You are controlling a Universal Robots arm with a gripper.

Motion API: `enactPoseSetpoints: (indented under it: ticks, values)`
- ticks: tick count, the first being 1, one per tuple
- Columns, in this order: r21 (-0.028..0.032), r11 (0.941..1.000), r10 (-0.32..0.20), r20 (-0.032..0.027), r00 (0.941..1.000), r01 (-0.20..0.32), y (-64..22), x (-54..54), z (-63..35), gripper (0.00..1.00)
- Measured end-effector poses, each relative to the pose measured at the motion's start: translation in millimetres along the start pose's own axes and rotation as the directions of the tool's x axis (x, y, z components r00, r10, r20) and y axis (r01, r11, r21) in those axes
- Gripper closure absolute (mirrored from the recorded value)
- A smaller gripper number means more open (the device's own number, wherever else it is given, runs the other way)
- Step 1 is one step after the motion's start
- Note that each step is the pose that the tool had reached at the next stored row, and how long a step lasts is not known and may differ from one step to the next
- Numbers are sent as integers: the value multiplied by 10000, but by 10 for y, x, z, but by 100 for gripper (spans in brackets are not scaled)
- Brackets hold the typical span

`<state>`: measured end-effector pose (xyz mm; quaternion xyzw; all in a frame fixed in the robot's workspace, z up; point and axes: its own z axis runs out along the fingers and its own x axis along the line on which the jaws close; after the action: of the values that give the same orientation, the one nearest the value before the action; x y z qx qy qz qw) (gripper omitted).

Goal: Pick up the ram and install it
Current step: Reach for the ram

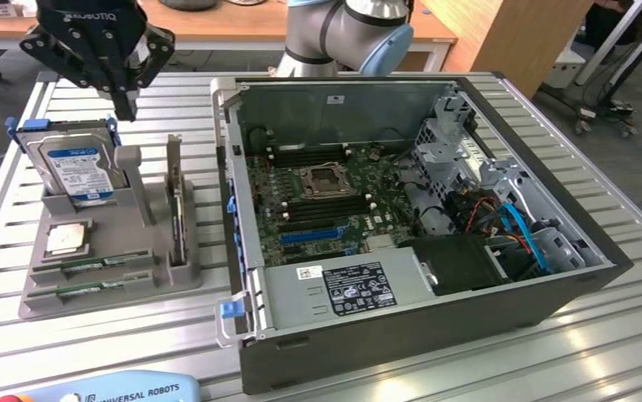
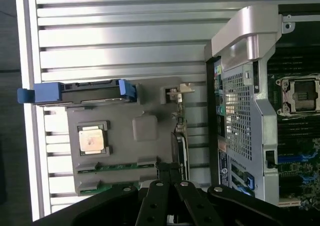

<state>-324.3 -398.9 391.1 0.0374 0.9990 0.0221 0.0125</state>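
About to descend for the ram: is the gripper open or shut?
Shut: in the wrist view the gripper has its fingertips pressed together, with no gap and nothing held between them.

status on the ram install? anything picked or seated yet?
Done: nothing. Both ram sticks lie in the grey holder. In hand: nothing; the gripper hangs above the holder beside the hard drive, fingers shut and empty. Left: the pick and the install; the memory slots in the open case look empty.
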Motion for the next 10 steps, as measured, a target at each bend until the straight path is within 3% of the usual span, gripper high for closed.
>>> enactPoseSetpoints:
  ticks: [10]
  values:
    - [0, 10000, 0, 0, 10000, 0, -19, 258, -3, 90]
